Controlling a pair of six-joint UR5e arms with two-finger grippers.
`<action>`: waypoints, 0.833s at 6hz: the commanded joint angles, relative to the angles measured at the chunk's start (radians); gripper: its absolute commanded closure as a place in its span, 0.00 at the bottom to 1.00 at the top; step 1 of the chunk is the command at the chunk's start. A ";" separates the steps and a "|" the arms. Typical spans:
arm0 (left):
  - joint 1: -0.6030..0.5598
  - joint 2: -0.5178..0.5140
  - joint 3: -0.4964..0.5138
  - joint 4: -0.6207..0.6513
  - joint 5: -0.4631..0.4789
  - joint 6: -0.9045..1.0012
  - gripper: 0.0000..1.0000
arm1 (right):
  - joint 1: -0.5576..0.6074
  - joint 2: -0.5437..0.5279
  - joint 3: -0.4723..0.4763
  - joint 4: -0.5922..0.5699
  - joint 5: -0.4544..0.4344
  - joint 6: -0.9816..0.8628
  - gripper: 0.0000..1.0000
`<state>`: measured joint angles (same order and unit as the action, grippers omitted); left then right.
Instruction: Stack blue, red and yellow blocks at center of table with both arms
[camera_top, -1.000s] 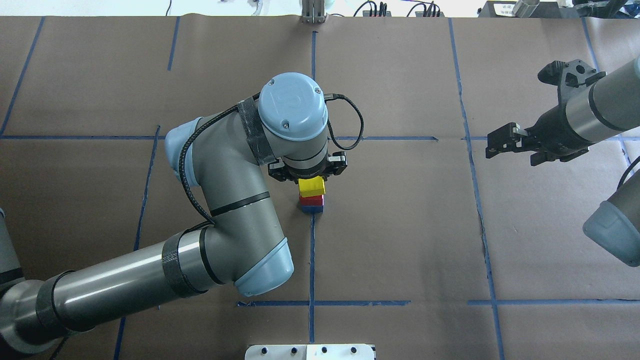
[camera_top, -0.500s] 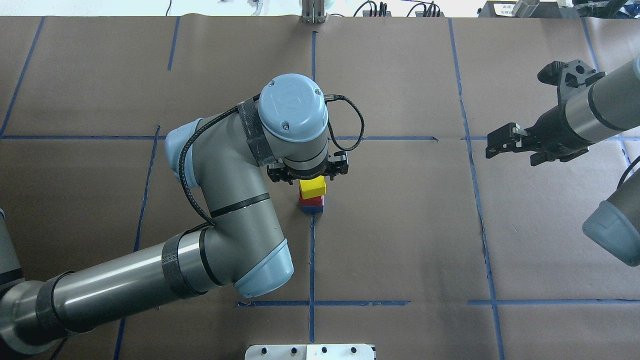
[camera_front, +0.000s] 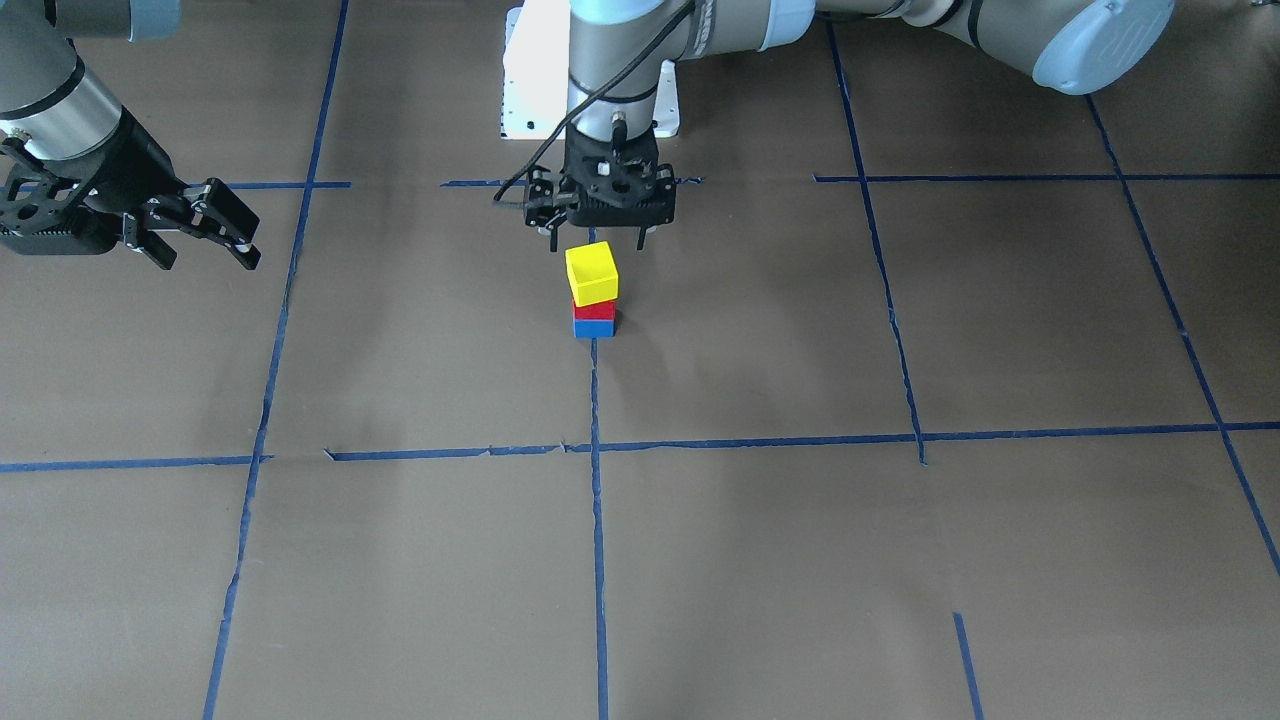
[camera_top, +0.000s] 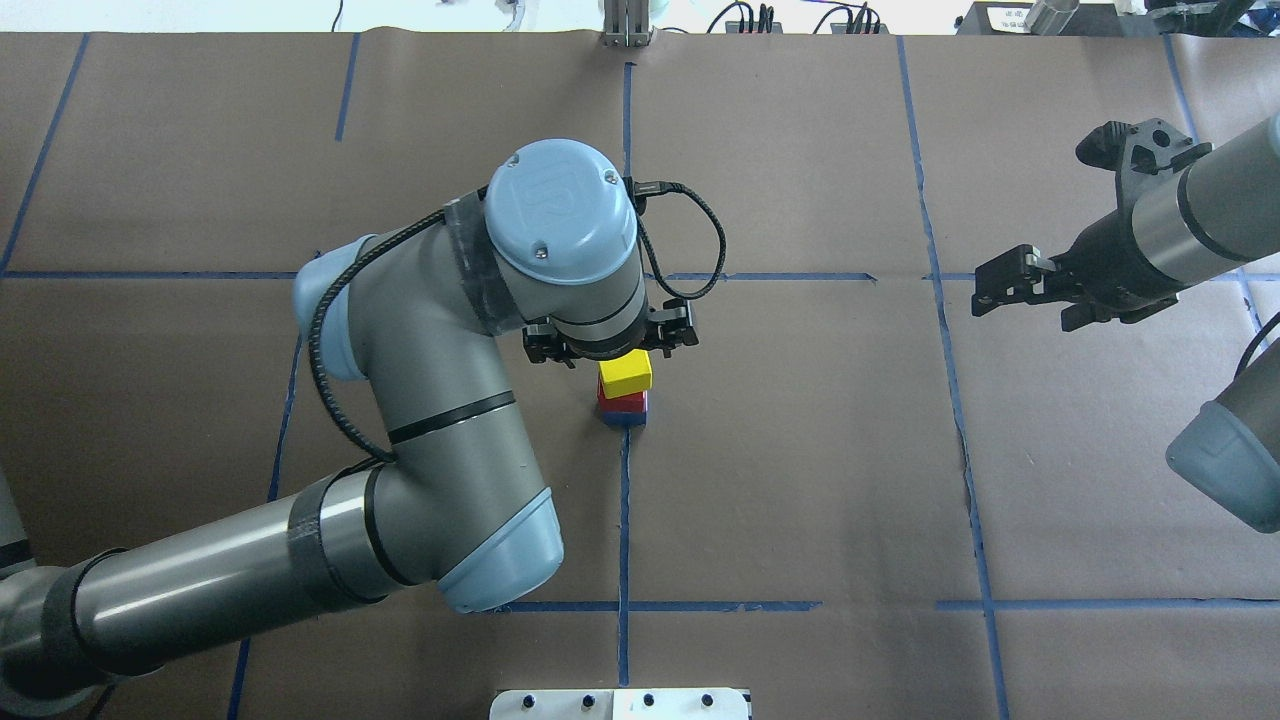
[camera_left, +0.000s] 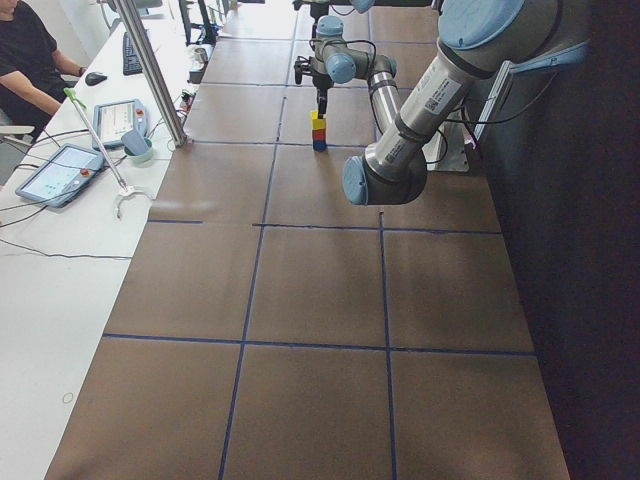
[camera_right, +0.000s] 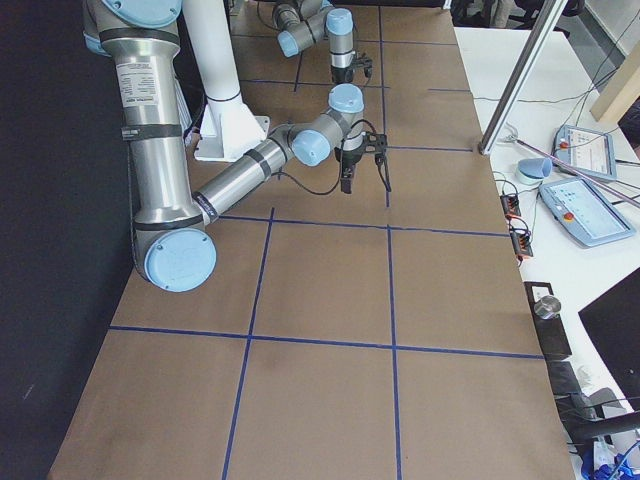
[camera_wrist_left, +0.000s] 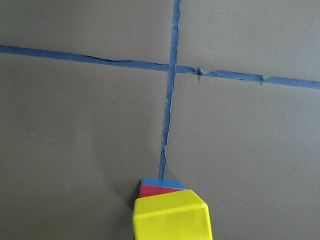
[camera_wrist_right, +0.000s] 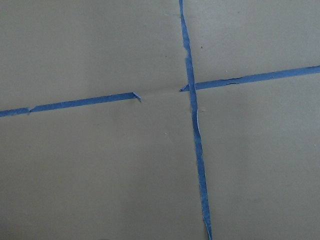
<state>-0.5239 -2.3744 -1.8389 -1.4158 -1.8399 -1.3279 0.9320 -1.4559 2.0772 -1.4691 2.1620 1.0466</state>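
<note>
A yellow block (camera_front: 591, 274) sits on a red block (camera_front: 594, 310), which sits on a blue block (camera_front: 594, 328), at the table's centre on a blue tape line. The stack also shows in the overhead view (camera_top: 625, 373) and at the bottom of the left wrist view (camera_wrist_left: 171, 218). My left gripper (camera_front: 597, 238) hangs just above the yellow block, open and empty, its fingers apart from the block. My right gripper (camera_top: 1020, 300) is open and empty, held above the table far to the right of the stack.
Brown paper with blue tape lines (camera_top: 624, 520) covers the table. The white robot base plate (camera_front: 530, 80) is at the near edge. A metal pole (camera_left: 150, 70), tablets (camera_left: 55, 172) and an operator (camera_left: 25, 60) are on the far side.
My left arm has lifted and its wrist has shifted left in the overhead view. The yellow block stays on the stack. The right arm has not moved.
</note>
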 joint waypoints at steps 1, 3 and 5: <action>-0.077 0.224 -0.306 0.020 -0.007 0.123 0.00 | 0.103 -0.007 -0.006 -0.010 0.053 -0.064 0.00; -0.333 0.544 -0.411 0.021 -0.149 0.607 0.00 | 0.331 -0.027 -0.054 -0.148 0.094 -0.489 0.00; -0.686 0.766 -0.386 0.017 -0.449 1.094 0.00 | 0.451 -0.102 -0.069 -0.246 0.171 -0.797 0.00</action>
<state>-1.0497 -1.7127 -2.2340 -1.3978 -2.1584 -0.4581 1.3242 -1.5114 2.0132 -1.6796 2.2973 0.4003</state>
